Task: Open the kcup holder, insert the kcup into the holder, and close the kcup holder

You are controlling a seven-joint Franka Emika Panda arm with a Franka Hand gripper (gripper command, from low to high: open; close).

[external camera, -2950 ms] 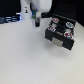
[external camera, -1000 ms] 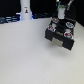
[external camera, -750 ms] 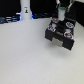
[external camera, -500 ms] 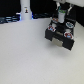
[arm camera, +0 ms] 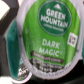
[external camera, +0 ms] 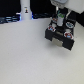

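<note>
1. White tabletop (external camera: 25, 55); holder (external camera: 61, 34) sits at two o'clock in the exterior view.
2. We grasp the kcup (arm camera: 50, 31) in our gripper (external camera: 59, 18).
3. Tray slots lie directly below us.

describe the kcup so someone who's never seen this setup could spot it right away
Start at the black boxy kcup holder on the white table, toward the exterior view's right. The gripper hangs just over it, and the kcup is the small pod at its tip. Its green lid, printed Green Mountain Coffee Dark Magic in the wrist view, sets it apart from the pods in the holder.
</note>
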